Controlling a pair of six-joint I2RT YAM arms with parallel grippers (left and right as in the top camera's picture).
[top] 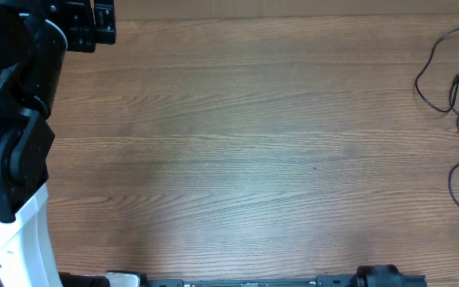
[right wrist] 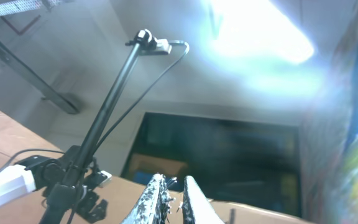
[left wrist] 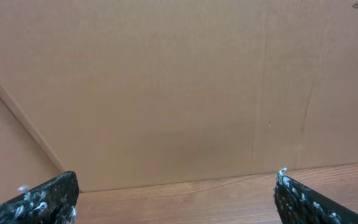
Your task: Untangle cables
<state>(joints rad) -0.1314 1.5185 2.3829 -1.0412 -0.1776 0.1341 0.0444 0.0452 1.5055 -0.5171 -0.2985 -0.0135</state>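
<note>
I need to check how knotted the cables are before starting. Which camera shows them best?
The overhead view: the cables lie in loose loops on the table, at the picture's right edge, partly cut off. The left wrist view faces a cardboard wall; the right wrist view points up at the ceiling. Neither shows them.

From my remote station, I look into a robotics lab test cell: a wood-grain table [top: 253,159] walled with cardboard panels [left wrist: 166,93], a black-and-white robot arm [top: 6,151], and a camera [right wrist: 151,45] on a black pole [right wrist: 104,118] under bright ceiling lights [right wrist: 260,31].
</note>
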